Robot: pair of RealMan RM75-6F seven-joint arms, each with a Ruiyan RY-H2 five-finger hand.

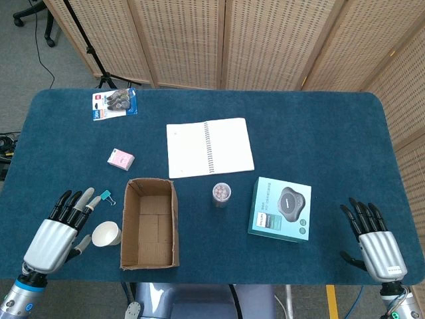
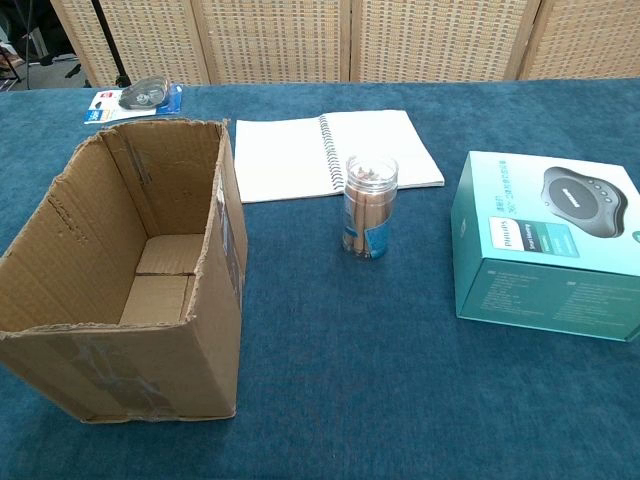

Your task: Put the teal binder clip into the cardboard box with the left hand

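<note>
A small teal binder clip (image 1: 106,197) lies on the blue table just left of the open cardboard box (image 1: 150,223). My left hand (image 1: 58,229) hovers above the table at the near left, fingers spread and empty, its fingertips (image 1: 88,195) a short way left of the clip. The right hand (image 1: 372,238) hovers at the near right edge with its fingers apart and nothing in it. In the chest view the cardboard box (image 2: 130,290) stands empty at the left; the clip and both hands are out of that frame.
A white paper cup (image 1: 106,233) lies between my left hand and the box. A pink packet (image 1: 121,158), a blister pack (image 1: 114,104), an open spiral notebook (image 1: 209,147), a clear jar (image 1: 222,195) and a teal product box (image 1: 281,209) sit further off.
</note>
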